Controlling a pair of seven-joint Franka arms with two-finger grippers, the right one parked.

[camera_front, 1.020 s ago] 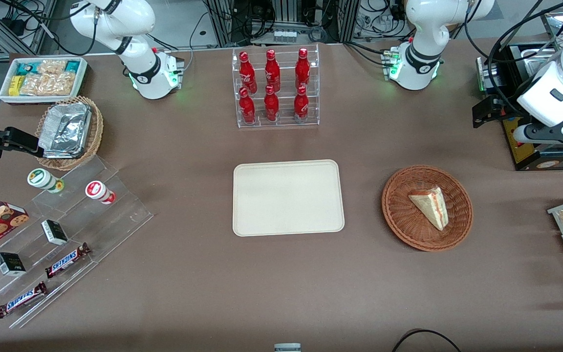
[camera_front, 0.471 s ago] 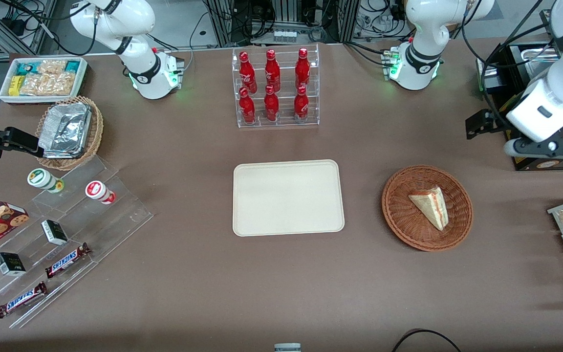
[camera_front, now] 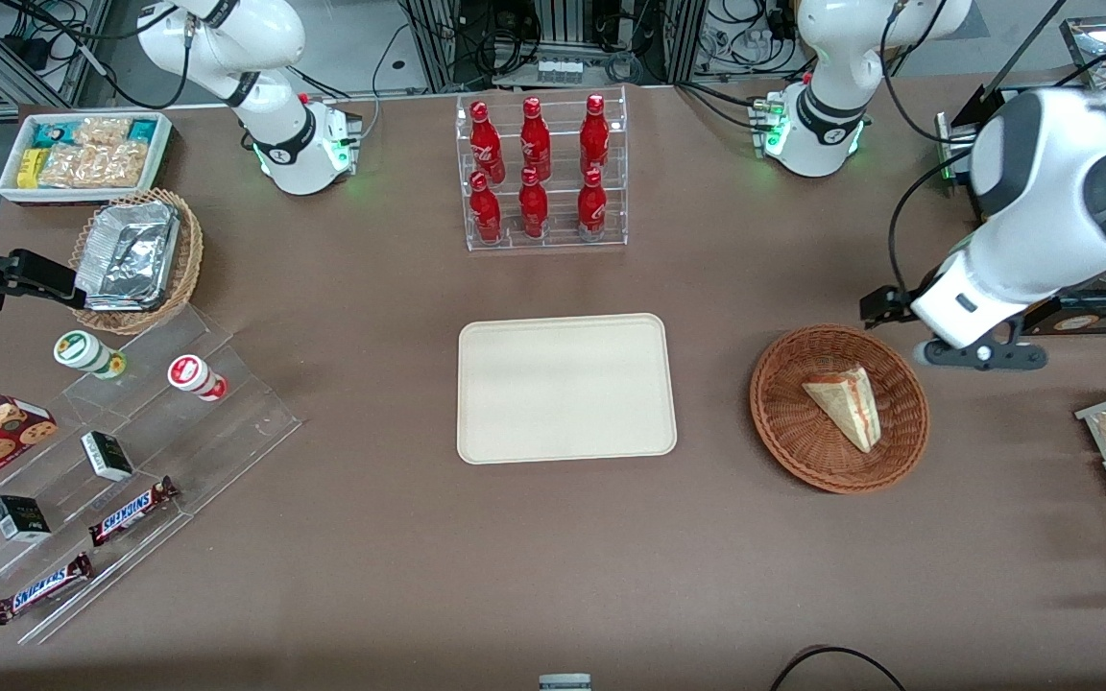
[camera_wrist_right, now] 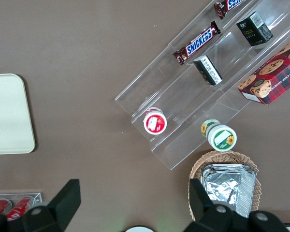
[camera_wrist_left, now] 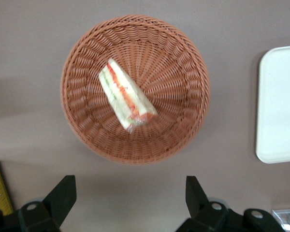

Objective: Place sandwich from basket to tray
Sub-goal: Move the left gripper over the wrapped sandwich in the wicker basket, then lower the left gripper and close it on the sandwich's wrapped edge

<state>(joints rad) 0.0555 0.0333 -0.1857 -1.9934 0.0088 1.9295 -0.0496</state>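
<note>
Presently the hand (camera_wrist_left: pixel 128 203) hangs above the worktop (camera_front: pixel 553 576) just beside the basket (camera_front: pixel 783 422), on the side farther from the front camera; its fingers (camera_wrist_left: pixel 63 195) stand wide apart and hold nothing. The sandwich (camera_front: pixel 846 405) lies on its side inside the basket, at the right of centre in the front view, its filling edge exposed. The tray (camera_front: pixel 566 388) sits at the centre of that frame, well apart from the basket and bare.

Judged risks: the hand is not yet over the sandwich, so a descent from here would strike the rim. The wedge tapers and its wrap looks slick; a grip near the narrow tip may slip, and too firm a closure may crush the bread. Snagging the weave could drag the basket.
</note>
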